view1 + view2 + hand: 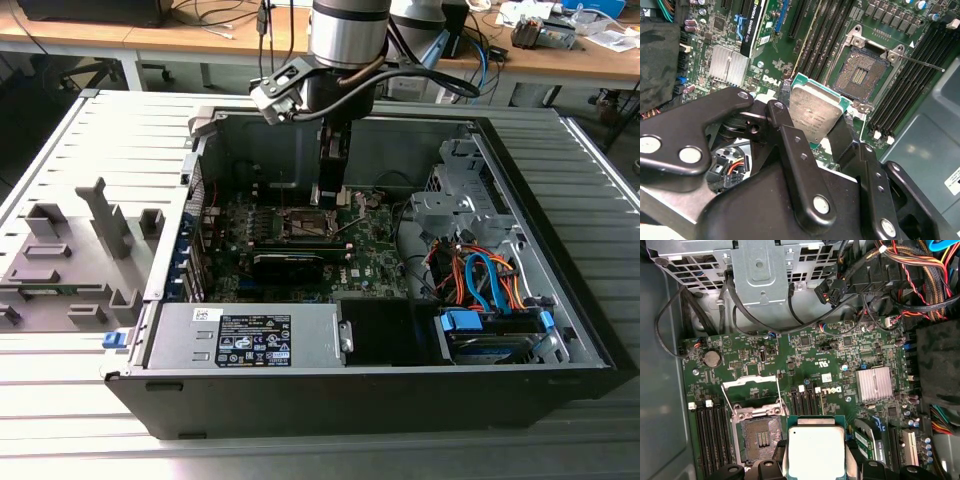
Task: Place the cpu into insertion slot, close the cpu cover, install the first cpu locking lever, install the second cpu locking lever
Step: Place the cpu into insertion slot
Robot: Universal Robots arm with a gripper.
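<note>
The hand [816, 132] pinches the cpu [815, 112] by two sides and holds it up in the air, just beside the insertion slot [860, 75]. The slot is bare, with its dark middle showing. The cpu cover [750, 381] is flipped up off the slot.

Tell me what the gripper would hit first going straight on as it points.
Probably the memory slots beside the open insertion slot, with the cpu it holds leading; depth is unclear.
</note>
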